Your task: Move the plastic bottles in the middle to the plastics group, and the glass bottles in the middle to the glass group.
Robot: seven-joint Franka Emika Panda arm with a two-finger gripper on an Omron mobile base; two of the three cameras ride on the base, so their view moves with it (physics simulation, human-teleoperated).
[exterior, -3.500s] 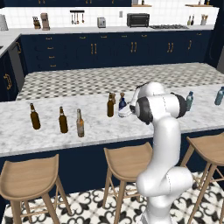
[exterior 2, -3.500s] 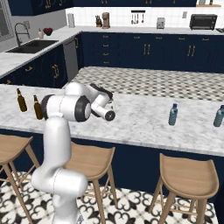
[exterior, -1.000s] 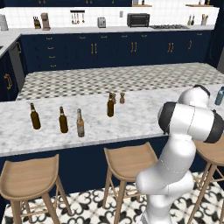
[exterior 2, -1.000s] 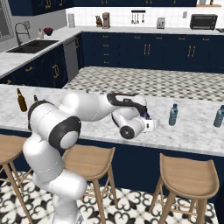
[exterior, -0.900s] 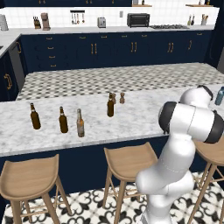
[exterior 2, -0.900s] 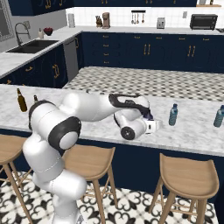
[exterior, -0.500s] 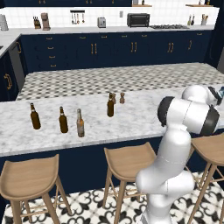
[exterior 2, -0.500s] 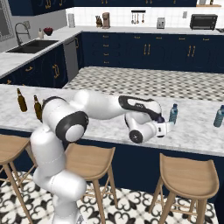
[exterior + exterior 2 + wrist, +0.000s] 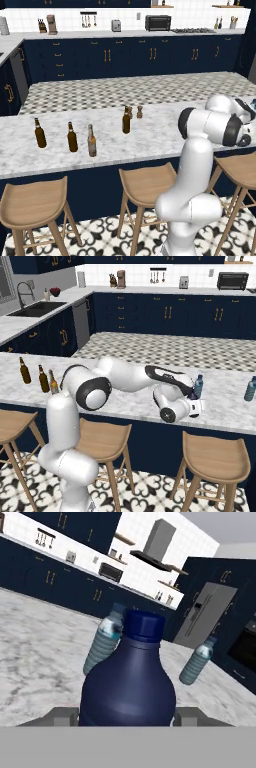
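I have the long marble table across both base views, with three wooden stools tucked along its near edge. My white arm lies stretched low over the table toward its right end in the right base view.

At the arm's tip, the gripper is pinching the navy bottle. In the hand view that bottle stands upright between the two dark fingertips, its dark cap on, a fingertip hard against each side of its body. In the right base view I can just make out its dark shape at the gripper.

The plastics group is right there. One pale teal bottle stands upright just behind the navy bottle in the hand view, partly hidden by it; I cannot tell if the two touch. The second teal bottle stands apart, further right on the table.

Over at the left end stand two dark brown beer bottles, upright, and near them the lighter amber bottle. A darker brown bottle stands toward the middle, with two small shakers just behind it.
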